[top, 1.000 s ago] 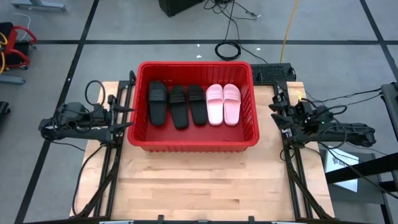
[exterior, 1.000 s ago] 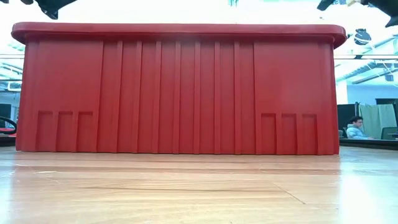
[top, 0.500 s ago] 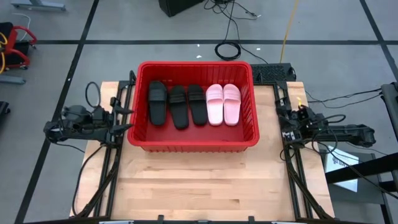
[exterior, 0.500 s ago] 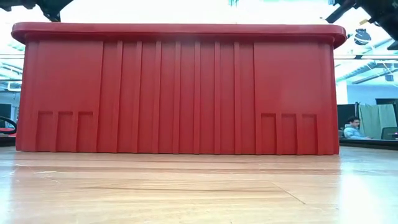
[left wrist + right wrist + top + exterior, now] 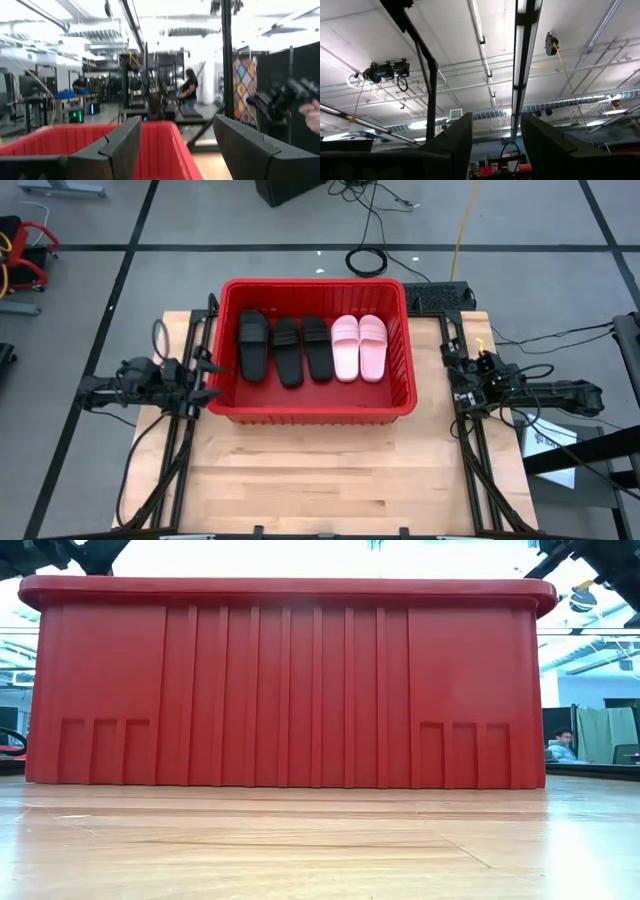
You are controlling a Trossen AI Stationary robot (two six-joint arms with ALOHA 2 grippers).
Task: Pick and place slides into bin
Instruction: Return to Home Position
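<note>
The red bin (image 5: pixel 310 416) wall stands just before your left gripper (image 5: pixel 176 127); your right gripper (image 5: pixel 496 117) waits opposite. Both jaws are apart, empty.

- Your bin (image 5: pixel 310 416) is solid red all over.
- You have three black slides (image 5: pixel 287 352) beside two pale pink slides (image 5: pixel 346 348).
- Your worktop (image 5: pixel 320 480) is pale, streaky wood.
- Your left wrist view shows a panel (image 5: pixel 244 90) of multicoloured diamonds.

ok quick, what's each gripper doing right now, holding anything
left gripper: open, holding nothing, close beside the bin on its left.
right gripper: open, holding nothing, off to the bin's right.
</note>
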